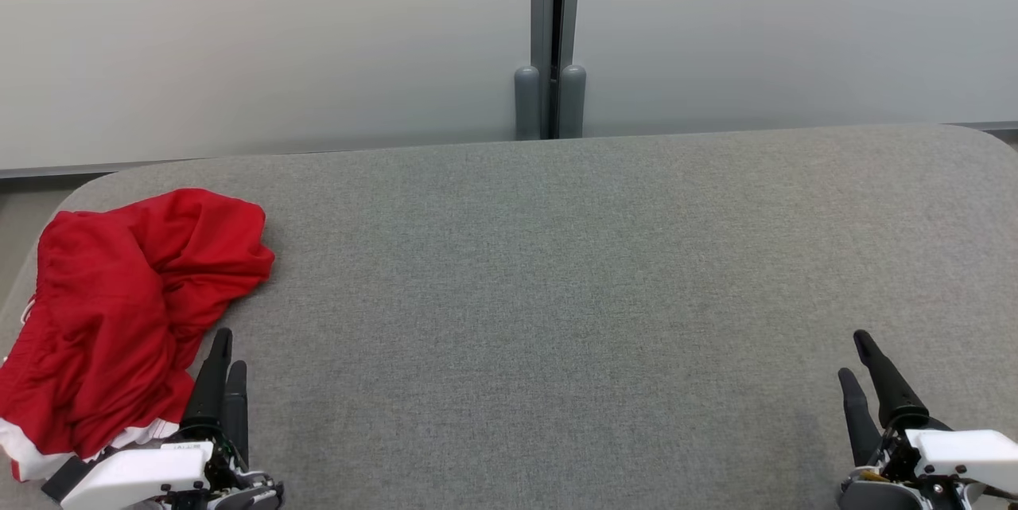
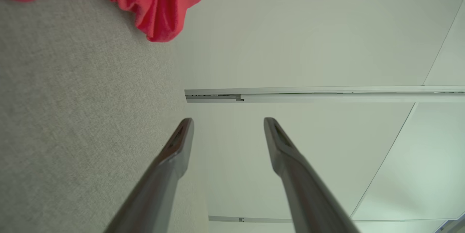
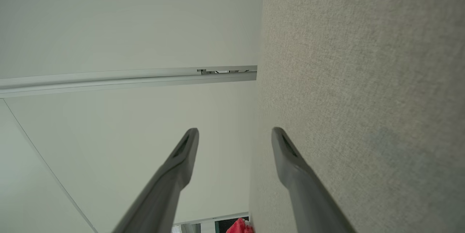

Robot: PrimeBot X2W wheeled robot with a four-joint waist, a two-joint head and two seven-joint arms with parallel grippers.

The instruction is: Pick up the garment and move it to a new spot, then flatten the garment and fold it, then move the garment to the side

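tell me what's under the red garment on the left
The crumpled red garment lies on the grey fabric table, near its left edge. Its folds cover the surface beneath, so whether anything else sits under it cannot be seen.

Grey felt tabletop (image 1: 604,271) before pale wall panels (image 1: 238,40)

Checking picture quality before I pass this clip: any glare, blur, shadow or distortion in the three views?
Head view: even, soft light, no glare; red garment sharp on the grey table. Left wrist view: left gripper soft near the lens, wall seams bowed by the wide angle. Right wrist view: right gripper equally soft.
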